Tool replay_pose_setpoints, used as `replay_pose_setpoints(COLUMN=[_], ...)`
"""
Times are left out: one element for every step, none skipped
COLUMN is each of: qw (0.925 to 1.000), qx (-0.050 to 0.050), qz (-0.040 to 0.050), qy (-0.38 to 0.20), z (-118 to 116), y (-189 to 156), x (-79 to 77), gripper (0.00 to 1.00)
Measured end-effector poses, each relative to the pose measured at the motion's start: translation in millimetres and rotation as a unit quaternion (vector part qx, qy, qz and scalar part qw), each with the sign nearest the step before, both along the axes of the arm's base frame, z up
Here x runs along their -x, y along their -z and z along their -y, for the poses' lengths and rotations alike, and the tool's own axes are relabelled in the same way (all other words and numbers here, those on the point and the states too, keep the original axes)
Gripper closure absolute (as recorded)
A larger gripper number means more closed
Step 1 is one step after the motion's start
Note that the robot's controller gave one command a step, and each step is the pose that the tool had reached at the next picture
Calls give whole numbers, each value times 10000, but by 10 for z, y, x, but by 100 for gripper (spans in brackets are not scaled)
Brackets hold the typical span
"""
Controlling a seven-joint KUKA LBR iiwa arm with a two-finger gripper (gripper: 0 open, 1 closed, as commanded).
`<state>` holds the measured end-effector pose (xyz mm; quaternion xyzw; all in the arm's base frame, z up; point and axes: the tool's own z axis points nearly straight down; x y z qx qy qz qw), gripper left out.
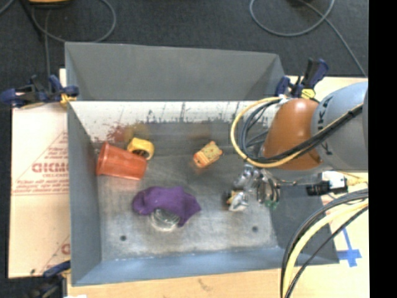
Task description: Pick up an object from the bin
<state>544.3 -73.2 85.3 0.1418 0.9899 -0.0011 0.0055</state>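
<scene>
Nearest to the camera, the front wall of the grey metal bin (173, 267) runs along the lower part of the camera view, with bare, scuffed floor just behind it. A little further in, left of centre, a purple cloth (167, 200) lies crumpled on the floor. A small clear, rounded thing (164, 220) sits at its near edge, partly tucked under the fabric.

At about the same depth, on the right side of the floor, the gripper (243, 190) hangs low over the bin, reaching in from the right. A small pale-brown and silvery thing (235, 199) lies right at its tip, well apart from the cloth. Whether the gripper is open, closed or gripping this small thing cannot be told from this view. Above it are the arm's orange cover (291, 135) and looping cables (245, 132).

Further back, an orange cup (121, 162) lies on its side near the left wall. A yellow piece (140, 147) sits just behind it, touching or nearly touching its base. Toward the middle, an orange-and-tan block (207, 154) lies tilted and alone, between the cup and the gripper.

Farthest off, the back wall rises, its lower part streaked with dark marks.
</scene>
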Motion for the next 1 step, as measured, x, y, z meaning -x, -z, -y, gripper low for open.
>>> replay_pose_setpoints(qw=[10000], qx=[-12], qz=[-59], qy=[-6], z=[-5], y=[-87], x=[30], gripper=[100])
